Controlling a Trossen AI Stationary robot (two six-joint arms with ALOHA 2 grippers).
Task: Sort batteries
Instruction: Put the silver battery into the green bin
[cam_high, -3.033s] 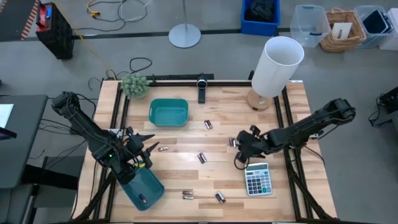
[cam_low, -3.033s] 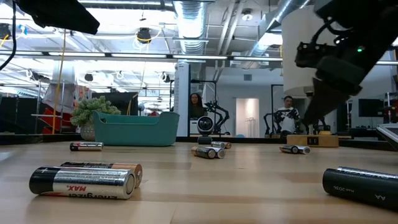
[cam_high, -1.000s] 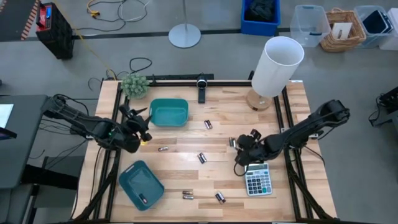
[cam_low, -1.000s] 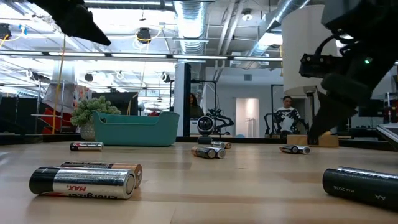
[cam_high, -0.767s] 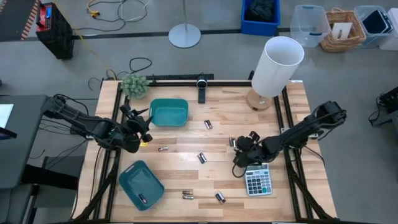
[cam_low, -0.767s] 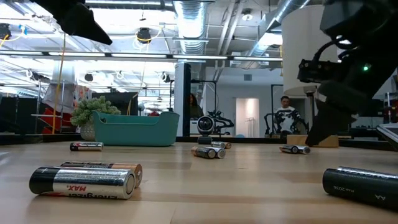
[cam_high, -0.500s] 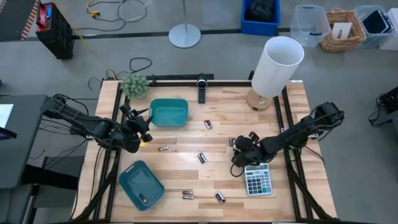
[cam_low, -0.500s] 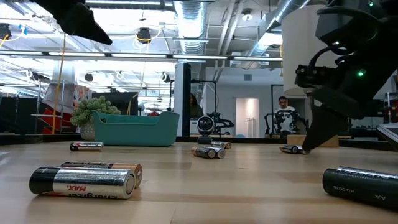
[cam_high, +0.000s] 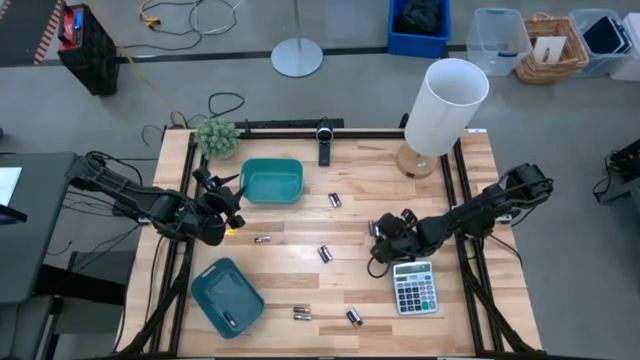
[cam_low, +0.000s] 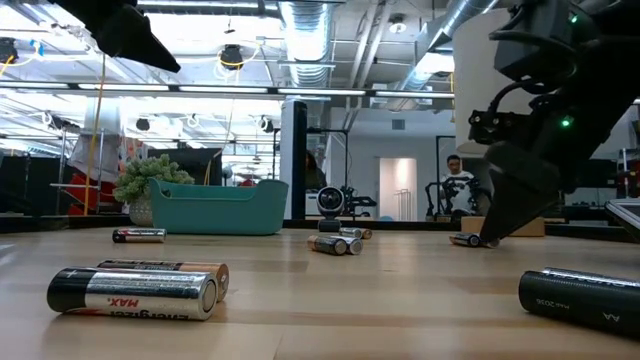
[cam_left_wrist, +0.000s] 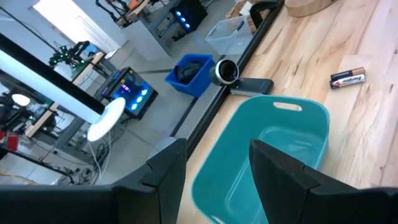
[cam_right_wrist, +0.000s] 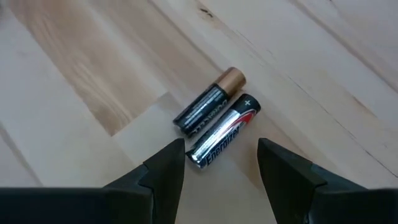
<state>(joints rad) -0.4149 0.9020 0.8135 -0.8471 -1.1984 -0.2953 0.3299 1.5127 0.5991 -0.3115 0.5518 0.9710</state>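
Several small batteries lie on their sides on the wooden table: a touching pair (cam_right_wrist: 214, 121) at the right, more in the middle, and others near the front edge (cam_high: 301, 313). One more battery (cam_high: 228, 321) lies inside the dark teal bin (cam_high: 205, 285). My right gripper (cam_high: 377, 245) hangs open just above the pair, slanting down, one finger on each side of the nearer battery (cam_right_wrist: 224, 142), clear of it. My left gripper (cam_high: 232, 200) stands open in the air beside the lighter teal bin (cam_high: 246, 182), holding nothing.
A grey calculator (cam_high: 414, 288) lies just in front of my right gripper. A lamp with a white shade (cam_high: 446, 105), a small plant (cam_high: 217, 137) and a camera (cam_high: 324, 140) stand along the far edge. Two batteries lie side by side in the table's middle.
My right gripper has crept toward the table's left and sunk a little over the pair of batteries, rolling slightly about its own axis. Its fingers have stayed open. The batteries have not moved.
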